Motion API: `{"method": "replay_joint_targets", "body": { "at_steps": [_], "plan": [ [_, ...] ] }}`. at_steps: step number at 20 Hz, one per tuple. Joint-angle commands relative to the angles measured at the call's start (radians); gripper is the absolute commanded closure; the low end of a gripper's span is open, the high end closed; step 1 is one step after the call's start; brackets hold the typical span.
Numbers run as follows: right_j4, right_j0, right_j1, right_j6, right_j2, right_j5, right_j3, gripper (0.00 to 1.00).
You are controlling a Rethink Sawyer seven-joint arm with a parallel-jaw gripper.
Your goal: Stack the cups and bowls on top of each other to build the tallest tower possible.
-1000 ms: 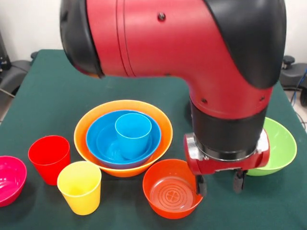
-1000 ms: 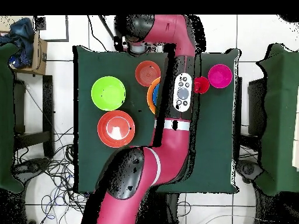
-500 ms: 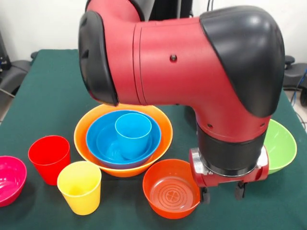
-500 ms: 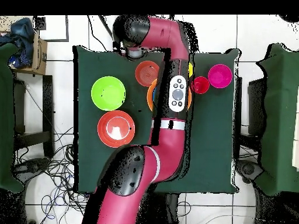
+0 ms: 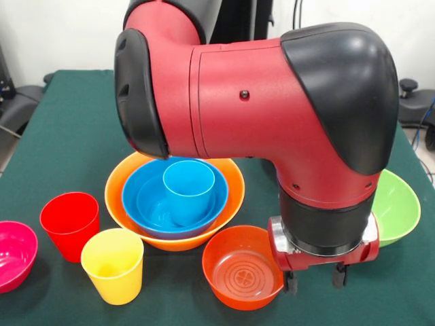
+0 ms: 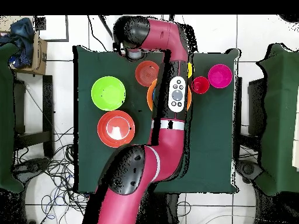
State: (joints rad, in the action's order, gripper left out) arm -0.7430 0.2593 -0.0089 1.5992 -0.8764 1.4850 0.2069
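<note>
End effector low over tabletop, just right of red-orange bowl; fingers apart, holding nothing. Tower centre: pale orange bowl, blue bowl nested inside, light blue cup within. Red cup, yellow cup near left. Lime green bowl far right.

A dark green table carries the pale orange bowl near its middle, with a red-orange bowl just before it toward the front edge. Toward one side edge stand the red cup, yellow cup and magenta bowl; the lime green bowl sits toward the opposite edge, and overhead a second red-orange bowl lies beside it.
</note>
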Motion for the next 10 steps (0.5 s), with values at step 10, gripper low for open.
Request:
{"method": "replay_joint_targets", "body": {
  "at_steps": [10],
  "plan": [
    [-0.217, 0.009, -0.091, 0.109, -0.280, 0.161, -0.003, 0.00]
  ]
}}
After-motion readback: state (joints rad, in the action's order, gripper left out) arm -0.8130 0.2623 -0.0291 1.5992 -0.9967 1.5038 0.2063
